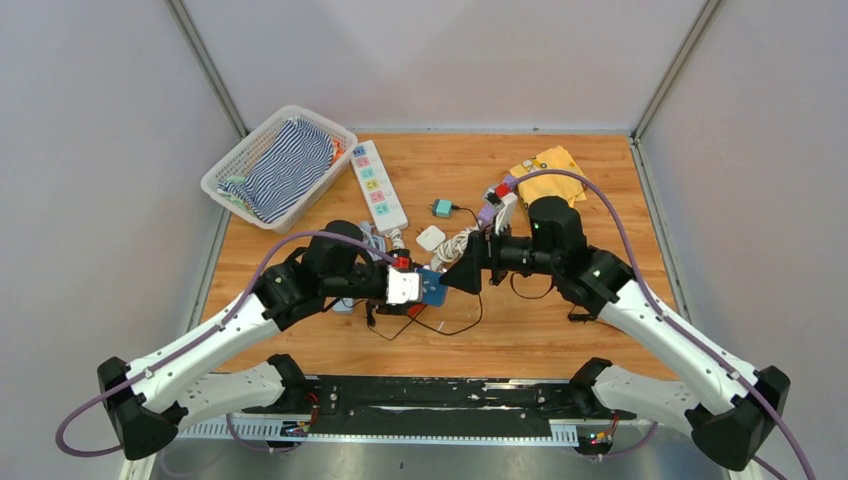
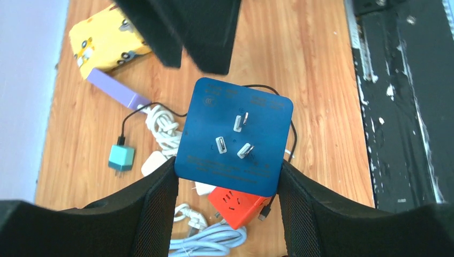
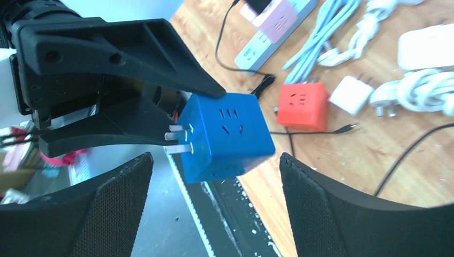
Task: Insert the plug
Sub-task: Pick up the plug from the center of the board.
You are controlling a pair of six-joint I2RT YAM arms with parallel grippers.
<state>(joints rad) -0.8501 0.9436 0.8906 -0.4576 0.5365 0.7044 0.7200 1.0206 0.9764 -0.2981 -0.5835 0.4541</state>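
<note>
Table (image 1: 600,320): wooden top; both arms reach in from the near edge and meet over its middle.
Basket (image 1: 228,165): white, at the far left, with striped cloth inside.
Power strip (image 1: 378,186): white, lies just right of the basket with its sockets facing up.
Left gripper (image 2: 226,165): clamped on the blue plug cube (image 2: 234,136), its pads on two opposite side faces.
Right gripper (image 3: 214,158): spread wide and holding nothing; it faces the cube from the right, close by, and we cannot tell whether it touches.
Blue plug cube: carried above the table near the centre. Its three prongs point back toward the left wrist and a socket face points toward the right gripper.
Red cube (image 3: 302,104): rests on the table below the blue one, among loose cables.
Step in hand: we judge this a mid-air handover, since the prongs face the palm that holds them.
Next move: the right gripper should close squarely on two free faces that leave the prongs clear. Only then should the left gripper let go.
</note>
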